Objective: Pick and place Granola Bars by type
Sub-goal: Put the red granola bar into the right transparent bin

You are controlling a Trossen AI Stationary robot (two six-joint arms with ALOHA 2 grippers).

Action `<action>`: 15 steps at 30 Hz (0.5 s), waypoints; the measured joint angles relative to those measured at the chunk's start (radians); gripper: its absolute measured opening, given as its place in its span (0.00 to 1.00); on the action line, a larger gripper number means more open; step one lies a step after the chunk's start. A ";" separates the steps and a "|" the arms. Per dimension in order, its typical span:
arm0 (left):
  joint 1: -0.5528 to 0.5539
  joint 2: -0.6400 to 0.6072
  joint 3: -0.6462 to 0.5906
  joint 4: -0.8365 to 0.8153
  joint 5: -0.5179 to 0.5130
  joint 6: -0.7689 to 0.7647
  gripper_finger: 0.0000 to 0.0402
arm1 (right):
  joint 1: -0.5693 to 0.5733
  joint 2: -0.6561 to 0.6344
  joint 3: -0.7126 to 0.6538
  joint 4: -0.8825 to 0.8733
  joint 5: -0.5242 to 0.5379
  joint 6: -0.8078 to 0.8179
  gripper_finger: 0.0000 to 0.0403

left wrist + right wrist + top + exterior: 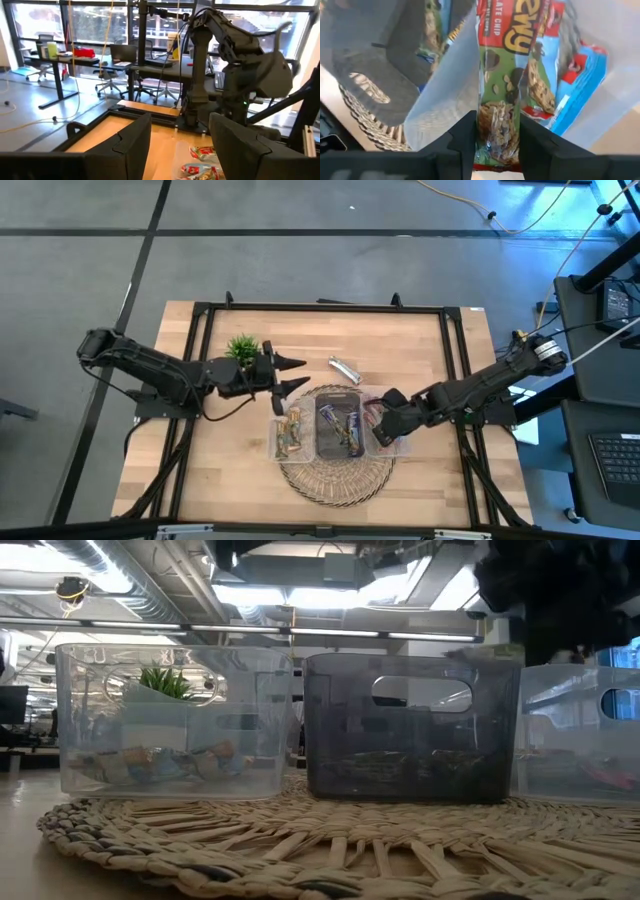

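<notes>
Reading "ATE CHIP" and "EWY" on its red-and-green wrapper, a granola bar (502,95) sits pinched between the right gripper (496,137) jaws over the clear right-hand bin (388,442), while the left gripper (292,374) jaws hang spread near the plant (243,346).

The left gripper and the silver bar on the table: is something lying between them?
No. In the high view, only bare wood separates the left gripper, open beside the potted plant, from the silver bar lying alone behind the bins.

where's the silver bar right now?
High view: the silver bar lies alone on the bare wood, behind the three bins, between the left gripper and the right gripper, right of the potted plant.
</notes>
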 joint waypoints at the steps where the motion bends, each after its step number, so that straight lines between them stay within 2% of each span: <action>1: 0.009 0.000 0.000 -0.002 0.013 -0.008 0.48 | 0.005 0.000 -0.012 0.009 0.000 0.010 0.31; 7: 0.060 0.000 0.000 -0.016 0.081 -0.072 0.46 | 0.011 0.000 -0.079 0.040 -0.001 0.047 0.31; 15: 0.122 0.000 0.000 -0.138 0.133 -0.179 0.46 | 0.011 0.000 -0.159 0.175 0.000 0.046 0.31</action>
